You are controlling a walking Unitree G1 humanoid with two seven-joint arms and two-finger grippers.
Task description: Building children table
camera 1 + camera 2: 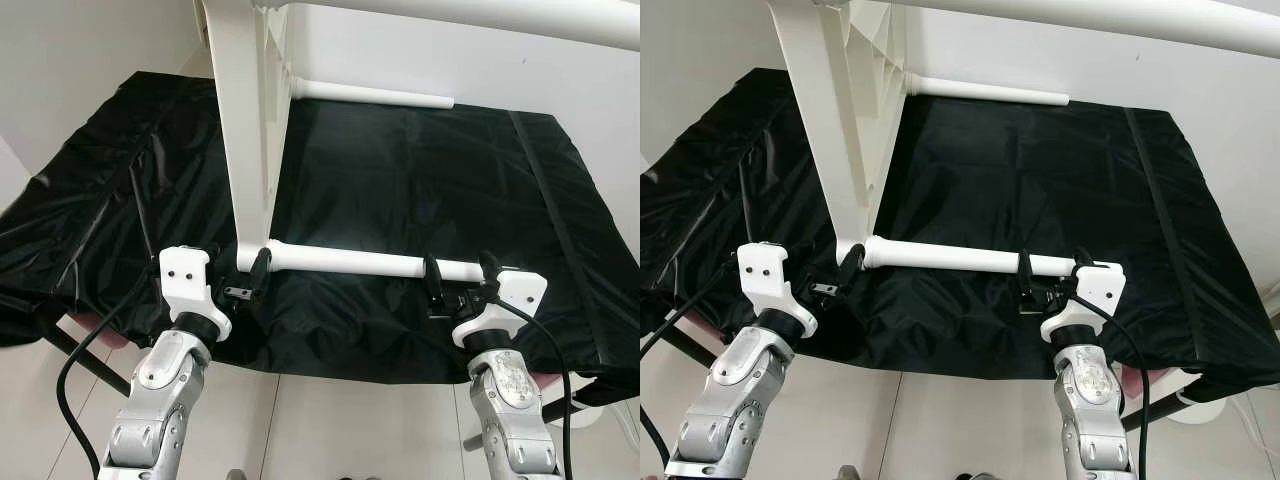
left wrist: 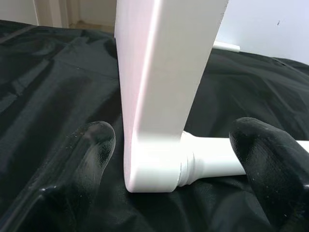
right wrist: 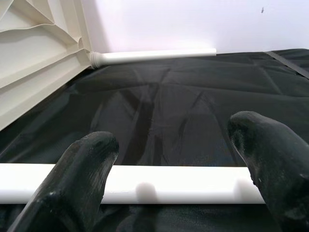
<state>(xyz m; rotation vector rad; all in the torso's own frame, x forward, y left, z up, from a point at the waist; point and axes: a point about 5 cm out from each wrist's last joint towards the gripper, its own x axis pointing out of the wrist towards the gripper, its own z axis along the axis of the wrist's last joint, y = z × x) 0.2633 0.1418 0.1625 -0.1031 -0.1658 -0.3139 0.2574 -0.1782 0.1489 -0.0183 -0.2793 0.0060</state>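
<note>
A white plastic table top [image 1: 245,130] stands on its edge on a black cloth [image 1: 420,180]. White tube legs stick out sideways from it: a near leg [image 1: 350,262], a far leg [image 1: 372,95] and a third one overhead [image 1: 480,15]. My left gripper [image 1: 240,268] is open, its fingers [image 2: 87,159] on either side of the corner socket [image 2: 154,169] where the near leg joins the top. My right gripper [image 1: 460,272] is open near that leg's free end, both fingertips [image 3: 87,164] over the leg [image 3: 169,183], nothing pinched.
The black cloth covers a low surface and hangs over its front edge [image 1: 330,365]. White floor tiles [image 1: 330,420] lie below, and white walls [image 1: 90,50] stand close behind and to the left. A black cable [image 1: 75,360] loops beside my left arm.
</note>
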